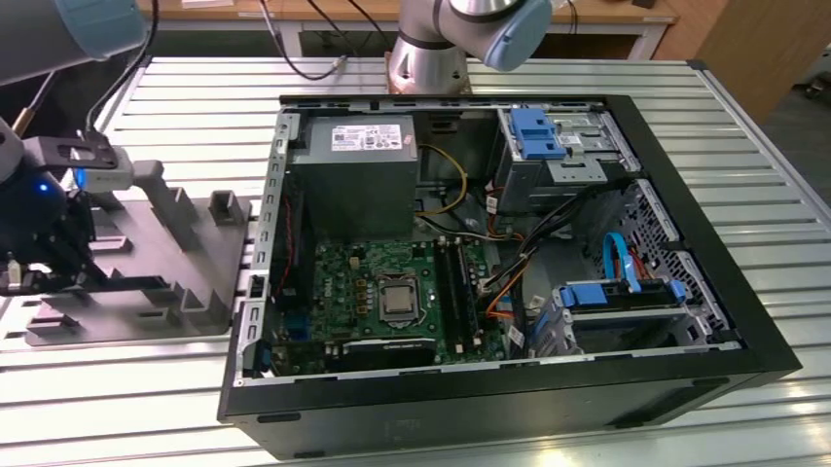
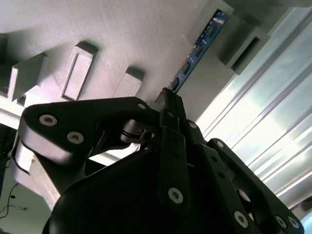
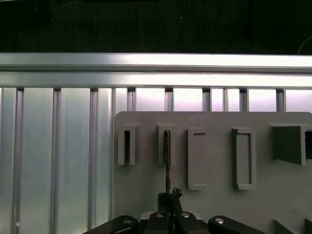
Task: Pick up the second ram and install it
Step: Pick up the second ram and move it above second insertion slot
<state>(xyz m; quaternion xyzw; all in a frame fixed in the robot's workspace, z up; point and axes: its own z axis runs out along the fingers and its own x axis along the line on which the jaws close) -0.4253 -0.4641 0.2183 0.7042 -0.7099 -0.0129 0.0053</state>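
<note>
Jaws shut on a thin ram stick (image 3: 167, 161), seen edge-on in the first wrist view and by its blue edge (image 2: 197, 51) in the second wrist view. Stick stands in line with a narrow slot of the grey holder (image 3: 219, 200); cannot tell whether it is clear of the slot. In the exterior view the holder (image 1: 182, 243) lies on the ribbed worktop (image 1: 727, 97), just beside the open case (image 1: 702, 292) on the exterior view's left.

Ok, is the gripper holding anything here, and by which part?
The ram stick, pinched near its middle by the fingers; it stands on edge at a slot in the gray holder.
</note>
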